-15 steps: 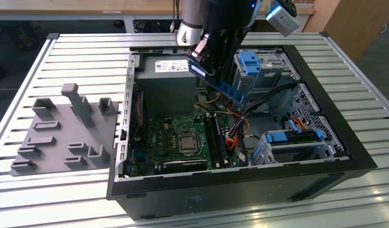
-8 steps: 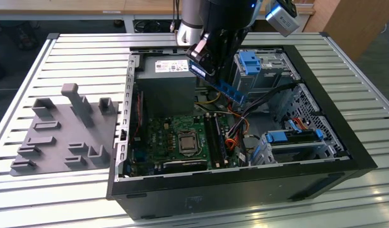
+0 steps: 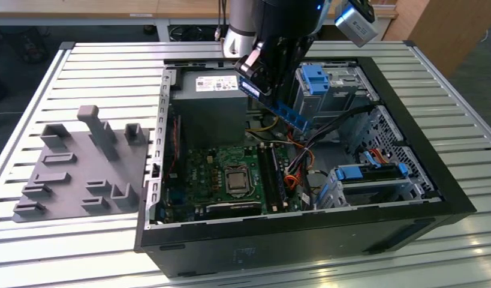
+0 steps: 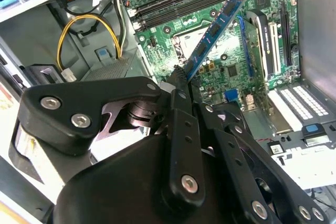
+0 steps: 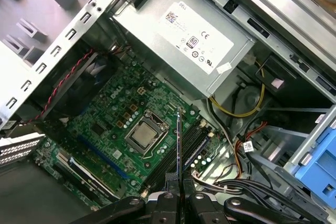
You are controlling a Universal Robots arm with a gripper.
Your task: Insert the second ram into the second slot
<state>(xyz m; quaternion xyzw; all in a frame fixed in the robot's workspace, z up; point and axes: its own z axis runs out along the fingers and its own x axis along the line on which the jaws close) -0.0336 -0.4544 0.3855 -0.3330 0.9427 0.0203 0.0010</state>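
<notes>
Open computer case (image 3: 437, 180) lies on its side, taking up the middle of the slatted surface (image 3: 109, 60) and reaching toward its edge at the exterior view's right. A grey fixture tray (image 3: 77, 174) sits near the edge at the exterior view's left. The claw (image 3: 265, 90) is pressed together around the middle of the second ram (image 3: 289, 117), and both wrist views show the pinch: the fingers clamp the blue stick (image 4: 218, 27) flat-side on in the second wrist view, and it appears edge-on (image 5: 178, 145) in the first. The stick is in the air above the case interior, touching nothing but the claw. Its long axis runs crosswise to the claw, roughly level above the motherboard (image 3: 193, 180). The memory slots (image 3: 275, 174) lie below the stick, beside the processor socket (image 3: 235, 178). We judge the stick turned at an angle to the slots, not yet parallel or seated. We cannot tell which slot is filled. The arm descends over the case's far edge near the power supply (image 3: 213, 90), claw aimed straight down.
</notes>
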